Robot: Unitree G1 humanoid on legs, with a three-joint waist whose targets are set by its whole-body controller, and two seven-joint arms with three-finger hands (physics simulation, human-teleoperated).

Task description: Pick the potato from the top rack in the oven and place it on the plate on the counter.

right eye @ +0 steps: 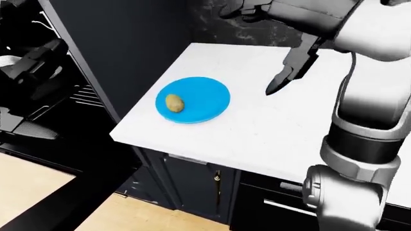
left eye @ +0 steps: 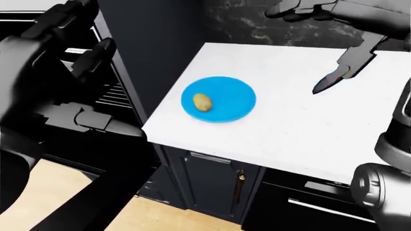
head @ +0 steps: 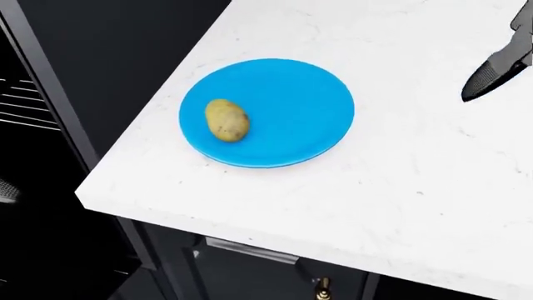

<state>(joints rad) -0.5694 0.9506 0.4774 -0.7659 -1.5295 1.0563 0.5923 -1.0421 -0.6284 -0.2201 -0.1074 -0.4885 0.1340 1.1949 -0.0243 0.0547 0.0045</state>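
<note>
— How do the fingers of the right hand stand?

— Spread and holding nothing. One dark finger points down toward the table in the right-eye view, its tip above the white top and to the right of the plate; the others reach off to the left near the view's top edge. None of them touches the plate or the potato.

— And the left hand?

— It fills the left side of the left-eye view, dark and close to the camera. Its fingers are splayed apart with nothing between them, over the dark oven opening, where thin rack wires show.

— Where is the potato, then?

— On the plate. It lies on its side in the left half of the blue disc, inside the rim, clear of both hands. The head view shows it best: a yellowish-brown oval with blue all around it.

— And the plate itself?

— Flat on the white table, near the corner of the top nearest the oven. Below that corner hangs a dark cabinet door with a small brass handle, and pale wooden floor shows at the bottom of both eye views.

— The right arm?

— The forearm, grey and white, rises along the right edge of the right-eye view and bends over the table.
</note>
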